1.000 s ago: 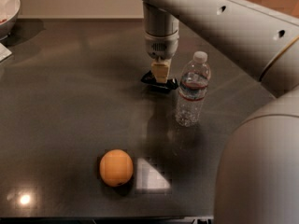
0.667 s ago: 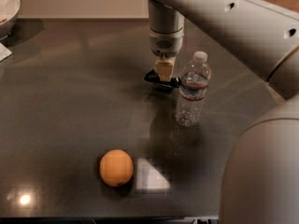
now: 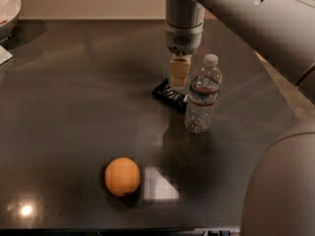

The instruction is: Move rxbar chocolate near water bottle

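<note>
The rxbar chocolate (image 3: 170, 95), a flat black bar with white lettering, lies on the dark table just left of the water bottle (image 3: 203, 96), close to its base. The bottle stands upright, clear and ribbed, with a white cap and a blue-and-red label. My gripper (image 3: 180, 80) hangs from the arm (image 3: 184, 18) just above the bar's far end, lifted off it and not holding it. It is close to the bottle's left side, level with its shoulder.
A round orange fruit (image 3: 122, 176) sits at the front centre of the table (image 3: 74, 107). A white bowl (image 3: 7, 10) stands at the back left corner. My arm's large grey body (image 3: 280, 191) fills the right front.
My gripper has risen off the bar and shifted a little to the right. The bar now lies uncovered on the table beside the bottle.
</note>
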`<state>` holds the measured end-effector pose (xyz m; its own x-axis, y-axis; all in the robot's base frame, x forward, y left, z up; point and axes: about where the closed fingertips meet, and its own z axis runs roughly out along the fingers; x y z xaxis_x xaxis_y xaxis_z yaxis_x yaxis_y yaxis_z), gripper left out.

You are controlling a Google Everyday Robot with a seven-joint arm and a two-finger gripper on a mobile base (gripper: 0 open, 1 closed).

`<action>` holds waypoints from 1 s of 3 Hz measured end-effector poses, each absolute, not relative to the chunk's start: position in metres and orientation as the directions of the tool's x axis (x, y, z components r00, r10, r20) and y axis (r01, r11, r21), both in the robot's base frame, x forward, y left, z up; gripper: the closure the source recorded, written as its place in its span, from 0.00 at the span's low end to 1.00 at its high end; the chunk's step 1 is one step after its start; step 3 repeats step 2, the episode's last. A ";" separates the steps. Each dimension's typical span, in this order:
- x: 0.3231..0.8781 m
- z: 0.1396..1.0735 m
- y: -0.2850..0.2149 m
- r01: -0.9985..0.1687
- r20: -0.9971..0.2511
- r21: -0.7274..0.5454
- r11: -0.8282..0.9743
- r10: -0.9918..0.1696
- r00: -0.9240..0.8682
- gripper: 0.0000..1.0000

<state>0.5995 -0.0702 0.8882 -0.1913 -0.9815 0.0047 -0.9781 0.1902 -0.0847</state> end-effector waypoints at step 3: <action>0.611 0.886 -0.063 -0.975 -0.025 -0.118 0.189 -0.982 -0.188 0.00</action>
